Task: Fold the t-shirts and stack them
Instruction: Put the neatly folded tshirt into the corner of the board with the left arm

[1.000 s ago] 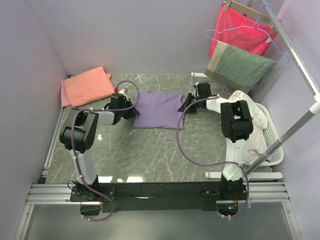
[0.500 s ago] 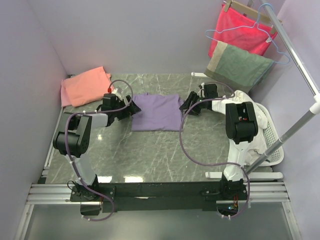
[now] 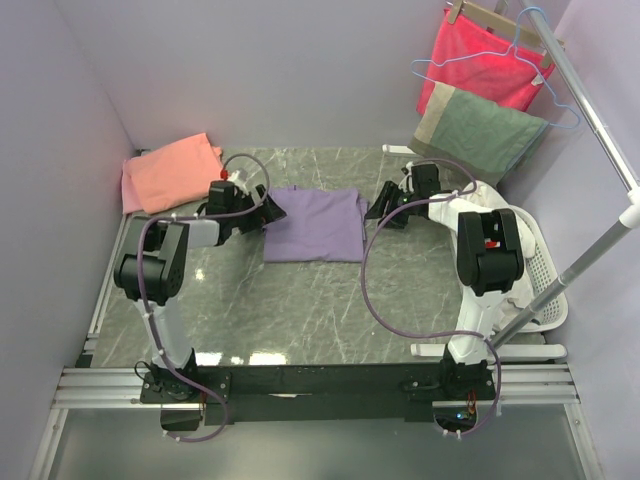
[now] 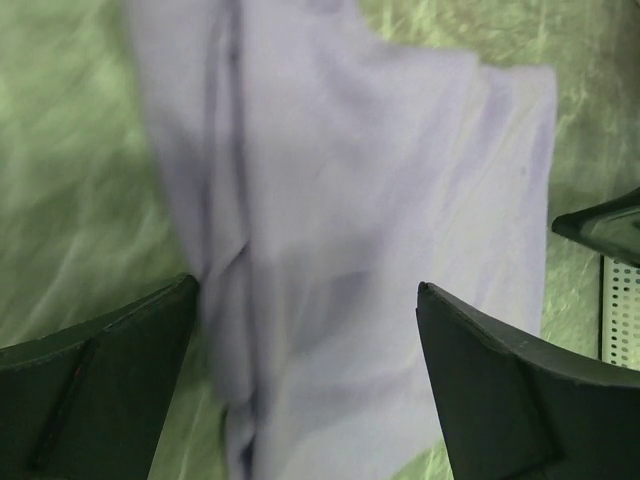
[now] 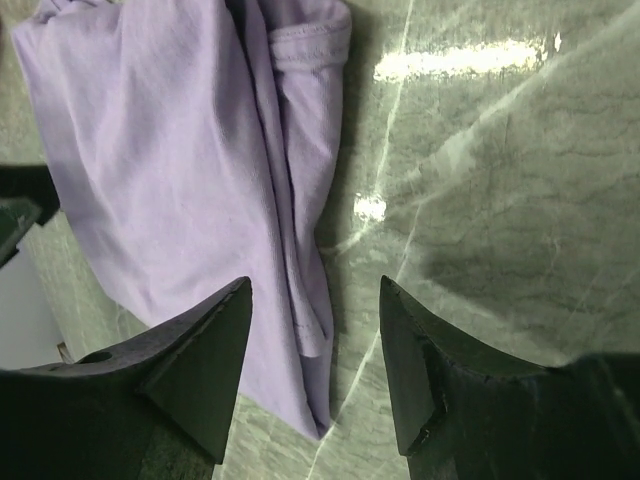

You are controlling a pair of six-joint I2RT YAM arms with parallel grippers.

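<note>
Purple t-shirt (image 3: 315,224): folded flat, middle of the table (image 3: 300,300) toward the far side; pink t-shirt (image 3: 172,173) folded at far left.
Likely soft, light and limp; best pinched at the layered side edges. Left gripper (image 3: 268,212) and right gripper (image 3: 380,210) flank it, left jaws wide apart, right jaws part open, both empty.

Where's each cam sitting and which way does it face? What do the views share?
Top external: above and behind the arm bases, looking down across the marble table; both arms show, left pincer and right pincer flanking the lavender t-shirt.
Left wrist: on the left wrist, looking down at the shirt; the left pincer's open tips frame the bottom.
Right wrist: on the right wrist, looking at the shirt's bunched edge and bare table; its open tips show at the bottom.
Shared: all three see the lavender t-shirt.
</note>
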